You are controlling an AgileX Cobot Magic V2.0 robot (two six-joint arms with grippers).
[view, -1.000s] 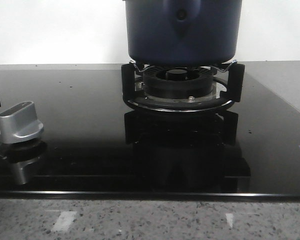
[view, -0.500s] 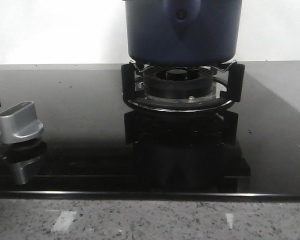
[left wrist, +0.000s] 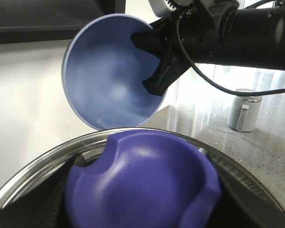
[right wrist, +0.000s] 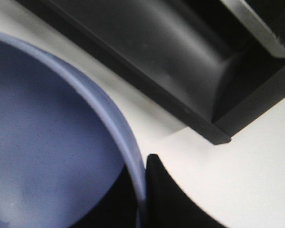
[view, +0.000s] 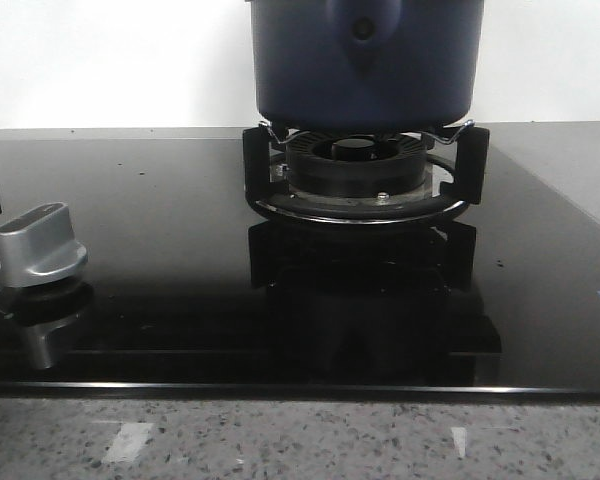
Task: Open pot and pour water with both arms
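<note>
Your right gripper pinches the tilted blue bowl by its rim — pot lid directly beneath; left grip hidden, can't tell.

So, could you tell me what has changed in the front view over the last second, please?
Nothing has visibly changed. The pot sits on the burner stand as before, and the silver knob on the black cooktop has not moved. No gripper enters this view.

1. A plain white wall is standing at 12 o'clock behind the stove.
2. A glossy black glass cooktop is reflecting light.
3. A speckled grey stone table is edging it at 6 o'clock.
</note>
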